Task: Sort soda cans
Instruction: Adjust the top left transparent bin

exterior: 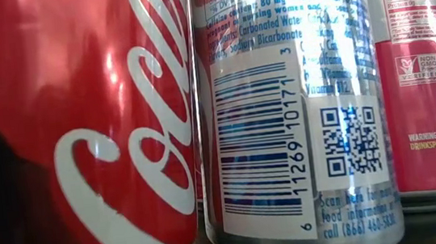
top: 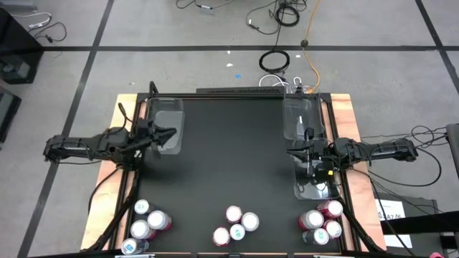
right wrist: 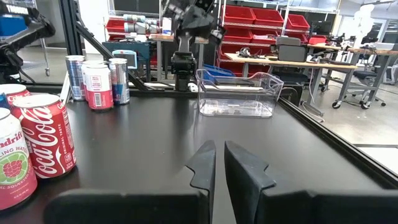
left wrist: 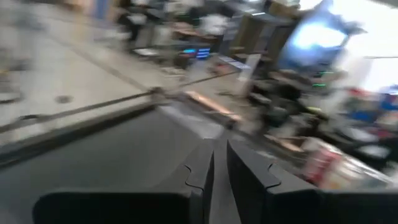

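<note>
The soda cans stand upright in three clusters along the table's near edge: a left cluster [top: 147,222], a middle one [top: 237,223] and a right one [top: 320,221]. The low view shows a red can [exterior: 83,152], a silver can with a barcode [exterior: 294,114] and a pink can [exterior: 428,75] close up. My left gripper [top: 174,133] is shut and hangs empty above the left clear bin [top: 163,115]; its wrist view shows the shut fingers [left wrist: 219,168]. My right gripper [top: 290,152] [right wrist: 219,165] is shut and empty, pointing level across the table between the two right bins.
Two clear bins sit at the right, one far [top: 299,118] and one near [top: 315,185]. The right wrist view shows the left bin [right wrist: 239,93] across the black table, cans at its side [right wrist: 40,140], and the left arm [right wrist: 186,31] beyond. Cables lie on the floor behind the table.
</note>
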